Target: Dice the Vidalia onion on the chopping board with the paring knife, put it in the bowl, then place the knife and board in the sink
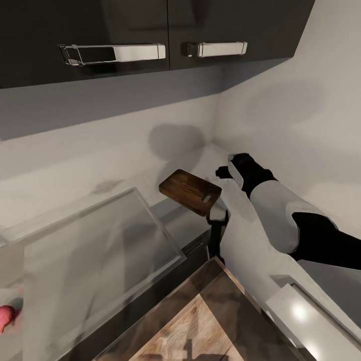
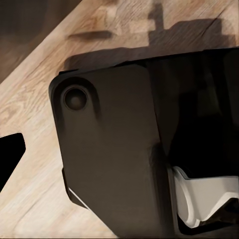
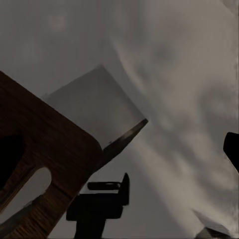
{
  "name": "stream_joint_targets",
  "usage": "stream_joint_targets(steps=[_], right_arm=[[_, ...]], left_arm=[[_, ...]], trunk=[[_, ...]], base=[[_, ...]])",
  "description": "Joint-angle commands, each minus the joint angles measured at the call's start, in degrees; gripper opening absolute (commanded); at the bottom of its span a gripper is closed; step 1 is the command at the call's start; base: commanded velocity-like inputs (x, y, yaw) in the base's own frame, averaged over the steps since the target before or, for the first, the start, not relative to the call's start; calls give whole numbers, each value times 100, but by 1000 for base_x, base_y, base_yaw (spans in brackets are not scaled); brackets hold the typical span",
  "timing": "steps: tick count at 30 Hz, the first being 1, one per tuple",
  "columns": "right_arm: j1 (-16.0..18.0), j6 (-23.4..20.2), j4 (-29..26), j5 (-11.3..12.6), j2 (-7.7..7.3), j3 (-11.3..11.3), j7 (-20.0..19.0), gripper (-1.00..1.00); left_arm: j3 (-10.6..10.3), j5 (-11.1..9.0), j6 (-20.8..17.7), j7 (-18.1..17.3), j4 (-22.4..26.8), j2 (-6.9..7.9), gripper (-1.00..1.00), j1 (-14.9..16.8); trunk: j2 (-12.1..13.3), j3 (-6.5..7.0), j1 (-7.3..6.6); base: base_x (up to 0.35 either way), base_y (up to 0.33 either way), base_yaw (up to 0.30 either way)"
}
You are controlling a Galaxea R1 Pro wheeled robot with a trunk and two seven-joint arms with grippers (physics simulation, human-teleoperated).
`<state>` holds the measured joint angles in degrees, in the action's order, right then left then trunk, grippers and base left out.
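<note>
Countertop point(image 1: 240, 260) under chopping board point(image 1: 190, 191); head view adds onion point(image 1: 6, 316)

2 chrome-handled dark wall cabinets point(image 1: 150, 30) above a wooden floor point(image 1: 200, 331)

A dark brown wooden rectangular chopping board point(image 1: 190, 191) shows streaky lengthwise grain. At the near left lies a small pinkish-red onion point(image 1: 6, 316). The glossy countertop point(image 1: 45, 185) reads pale grey, the steel sink point(image 1: 100, 250) silvery grey. Far above, the wall cabinets point(image 1: 150, 25) are near-black with chrome handles point(image 1: 113, 52). The robot arm point(image 1: 281, 215) is white and black, and the floor point(image 1: 200, 331) light oak planks.
</note>
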<state>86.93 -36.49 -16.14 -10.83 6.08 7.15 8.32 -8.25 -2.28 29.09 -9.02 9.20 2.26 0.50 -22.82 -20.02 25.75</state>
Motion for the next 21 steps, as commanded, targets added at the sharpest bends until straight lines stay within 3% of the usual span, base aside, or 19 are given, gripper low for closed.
stream_joint_targets(steps=[1, 13, 14, 21], right_arm=[[37, -58, -11, -85, 10, 23, 0, 100], [107, -444, -194, -481, 22, 40, -2, 100], [106, -1111, -208, -518, 24, 40, -1, 100], [105, -1347, -223, -516, 89, 40, -5, 100]], left_arm=[[-27, -23, 18, -12, -35, 3, 100, 3], [-36, -21, 18, -12, -102, 2, 100, 3], [-36, -23, 18, -12, -102, 3, 100, 3], [-36, -23, 18, -12, -103, 3, 100, 3]], trunk=[[-10, -10, 3], [-10, -10, 3], [-10, -10, 3], [-10, -10, 3]], base=[[0, 0, 0], [0, 0, 0], [0, 0, 0], [0, 0, 0]])
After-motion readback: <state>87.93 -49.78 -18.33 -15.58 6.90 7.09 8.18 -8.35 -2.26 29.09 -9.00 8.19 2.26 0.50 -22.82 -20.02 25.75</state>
